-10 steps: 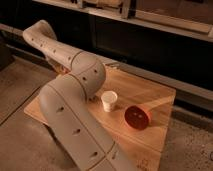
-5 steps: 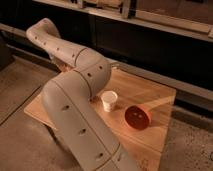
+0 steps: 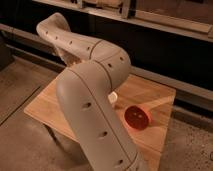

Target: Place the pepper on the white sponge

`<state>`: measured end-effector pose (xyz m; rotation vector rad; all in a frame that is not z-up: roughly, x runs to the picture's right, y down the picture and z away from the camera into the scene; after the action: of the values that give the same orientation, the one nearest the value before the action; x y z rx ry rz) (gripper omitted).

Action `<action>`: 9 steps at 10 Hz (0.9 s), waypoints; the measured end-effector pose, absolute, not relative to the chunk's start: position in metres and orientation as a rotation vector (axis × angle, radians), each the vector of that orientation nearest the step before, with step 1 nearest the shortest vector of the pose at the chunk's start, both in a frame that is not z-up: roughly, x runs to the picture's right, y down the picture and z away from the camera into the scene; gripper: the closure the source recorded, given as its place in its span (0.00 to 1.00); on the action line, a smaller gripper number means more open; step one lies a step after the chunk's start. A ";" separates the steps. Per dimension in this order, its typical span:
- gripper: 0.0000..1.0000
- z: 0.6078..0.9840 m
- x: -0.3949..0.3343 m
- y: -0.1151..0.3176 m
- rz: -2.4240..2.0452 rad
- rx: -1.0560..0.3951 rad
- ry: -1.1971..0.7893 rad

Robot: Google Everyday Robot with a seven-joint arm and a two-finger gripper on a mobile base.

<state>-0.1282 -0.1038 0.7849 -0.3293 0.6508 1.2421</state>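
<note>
My arm (image 3: 95, 100) fills the middle of the camera view, rising from the bottom edge, bending at the elbow (image 3: 107, 60) and running back to the upper left (image 3: 52, 27). The gripper is hidden behind these large links, somewhere over the left part of the wooden table (image 3: 160, 95). Neither a pepper nor a white sponge shows; the arm covers much of the tabletop.
A red bowl (image 3: 137, 117) sits on the right half of the table. A white cup (image 3: 114, 97) peeks out from behind the arm near the table's middle. A dark shelf front (image 3: 165, 45) runs behind the table. Bare floor (image 3: 20, 140) lies to the left.
The arm's elbow and lower link have swung to the right and now cover most of the white cup. The bowl and table have not moved.
</note>
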 end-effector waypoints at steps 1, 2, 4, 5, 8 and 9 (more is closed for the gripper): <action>1.00 0.772 -0.118 -0.098 1.240 -0.323 0.647; 1.00 0.764 -0.113 -0.094 1.244 -0.322 0.632; 1.00 0.744 -0.127 -0.078 1.302 -0.333 0.461; 1.00 0.740 -0.132 -0.065 1.308 -0.341 0.424; 1.00 0.738 -0.121 -0.030 1.310 -0.355 0.422; 1.00 0.740 -0.120 -0.022 1.308 -0.359 0.427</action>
<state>-0.1198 -0.0215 0.7397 -0.3587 0.4268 1.3081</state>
